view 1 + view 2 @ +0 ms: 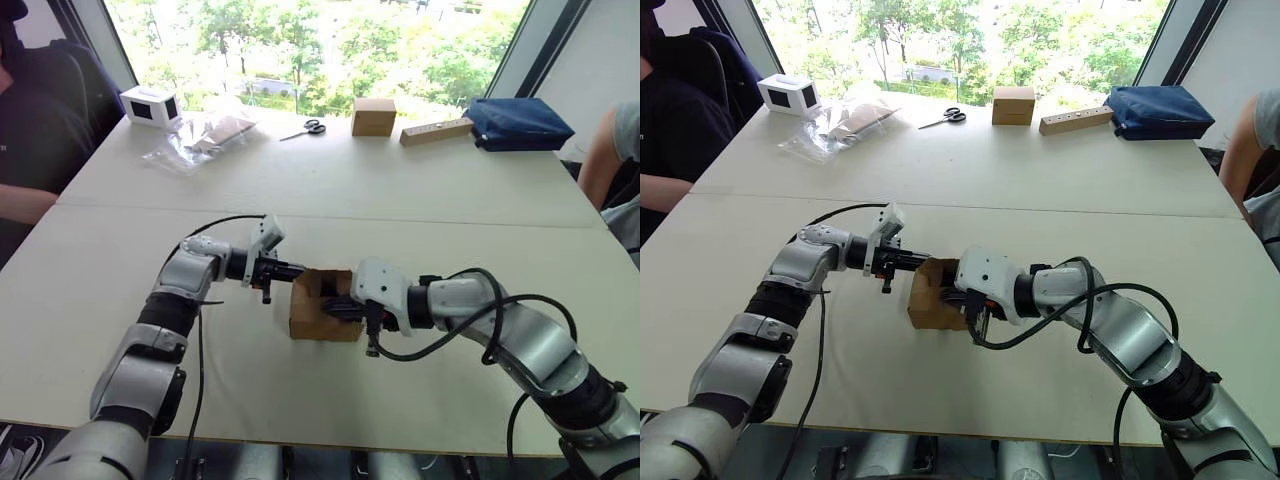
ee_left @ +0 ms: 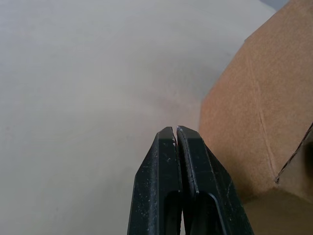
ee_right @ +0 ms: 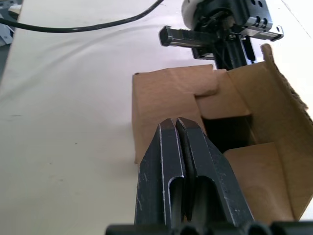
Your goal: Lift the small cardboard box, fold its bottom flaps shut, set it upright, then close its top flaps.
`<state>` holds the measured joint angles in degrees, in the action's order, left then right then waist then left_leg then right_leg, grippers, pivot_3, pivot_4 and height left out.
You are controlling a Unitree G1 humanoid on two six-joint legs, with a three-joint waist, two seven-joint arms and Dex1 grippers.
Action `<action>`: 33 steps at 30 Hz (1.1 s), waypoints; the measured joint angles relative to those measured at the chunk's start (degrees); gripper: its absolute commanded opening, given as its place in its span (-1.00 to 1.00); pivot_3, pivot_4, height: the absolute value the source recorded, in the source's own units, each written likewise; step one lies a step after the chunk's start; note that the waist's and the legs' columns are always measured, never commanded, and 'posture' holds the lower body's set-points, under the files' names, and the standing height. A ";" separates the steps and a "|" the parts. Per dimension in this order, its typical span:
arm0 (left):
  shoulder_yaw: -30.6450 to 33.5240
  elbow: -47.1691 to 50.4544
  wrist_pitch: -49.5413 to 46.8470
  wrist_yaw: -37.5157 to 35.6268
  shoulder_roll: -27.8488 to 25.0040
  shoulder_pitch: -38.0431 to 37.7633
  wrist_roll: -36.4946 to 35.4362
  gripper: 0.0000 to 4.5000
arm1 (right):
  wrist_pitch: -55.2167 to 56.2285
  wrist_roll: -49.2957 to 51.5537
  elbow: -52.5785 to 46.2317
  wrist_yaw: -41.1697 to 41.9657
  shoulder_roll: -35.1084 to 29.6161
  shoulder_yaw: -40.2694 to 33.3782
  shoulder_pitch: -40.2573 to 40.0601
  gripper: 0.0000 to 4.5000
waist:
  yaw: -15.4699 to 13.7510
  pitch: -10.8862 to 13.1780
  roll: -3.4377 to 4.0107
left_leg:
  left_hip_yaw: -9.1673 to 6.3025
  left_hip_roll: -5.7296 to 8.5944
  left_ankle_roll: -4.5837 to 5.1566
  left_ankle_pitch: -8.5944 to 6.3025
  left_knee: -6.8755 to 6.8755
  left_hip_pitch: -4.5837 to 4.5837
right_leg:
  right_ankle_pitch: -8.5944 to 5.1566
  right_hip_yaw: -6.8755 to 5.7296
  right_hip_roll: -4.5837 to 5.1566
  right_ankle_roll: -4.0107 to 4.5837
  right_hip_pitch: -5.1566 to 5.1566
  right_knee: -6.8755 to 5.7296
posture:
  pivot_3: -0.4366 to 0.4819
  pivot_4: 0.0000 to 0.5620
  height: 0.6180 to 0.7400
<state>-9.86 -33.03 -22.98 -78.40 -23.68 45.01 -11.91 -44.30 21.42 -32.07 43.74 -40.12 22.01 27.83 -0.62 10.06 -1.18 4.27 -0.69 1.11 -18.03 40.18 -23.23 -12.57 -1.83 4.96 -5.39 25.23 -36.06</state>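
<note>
While the small cardboard box [image 1: 322, 305] sits on the counter [image 1: 420, 200] between the two arms, its top flaps [image 3: 230, 100] are only partly folded: some lie inward, one stands up at the far edge, and a dark gap shows into the box. Left pincer [image 1: 287, 270] is at the box's upper left edge, fingers pressed together, gripping nothing; the wrist view puts them just beside the box's side wall. Right pincer [image 3: 182, 128] is also together and empty, tips over the flaps from the box's right side.

Judgement: step in hand is closing the top flaps. To do it well, the left pincer should brace the box wall so the box doesn't slide, while the right one sweeps the standing flap down and inward with flat finger sides, not tips. Press at mid-flap, near the fold line, to avoid buckling the corrugate. Risk: the box tipping or skidding leftward under a one-sided push.
</note>
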 measured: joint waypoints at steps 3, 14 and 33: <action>0.01 0.11 -0.12 0.56 0.00 -0.01 -0.04 -0.96 | 0.95 -1.20 1.08 0.00 0.91 0.19 0.00 -1.00 | 0.02 0.00 0.00 | 0.00 0.00 0.00 0.00 0.00 0.00 | 0.00 0.00 0.00 0.00 0.00 0.00 | -0.05 -0.47 1.00; 9.54 2.98 -3.32 8.32 -3.75 -2.67 -4.42 -0.96 | 0.96 -1.70 1.28 0.75 2.50 0.03 -0.58 -1.00 | 0.60 0.00 0.00 | -0.03 -0.11 0.00 0.00 -0.02 0.00 | 0.00 0.00 -0.03 0.00 0.04 -0.01 | -0.05 -0.47 1.00; 23.90 59.15 -44.07 29.57 -7.76 -30.57 -42.29 -0.96 | 3.68 -2.07 3.23 1.14 5.55 -1.46 -3.24 -1.00 | 1.25 -0.01 0.01 | -0.10 -0.08 -0.20 0.10 -0.08 0.25 | -0.01 -0.01 0.06 0.03 -0.20 -0.03 | -0.05 -0.47 1.00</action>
<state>14.04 26.12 -67.05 -48.83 -31.44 14.44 -54.20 -40.62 19.35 -28.83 44.87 -34.58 20.55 24.58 0.63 10.04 -1.17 4.17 -0.77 0.92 -17.93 40.09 -22.98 -12.58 -1.84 5.02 -5.36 25.03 -36.08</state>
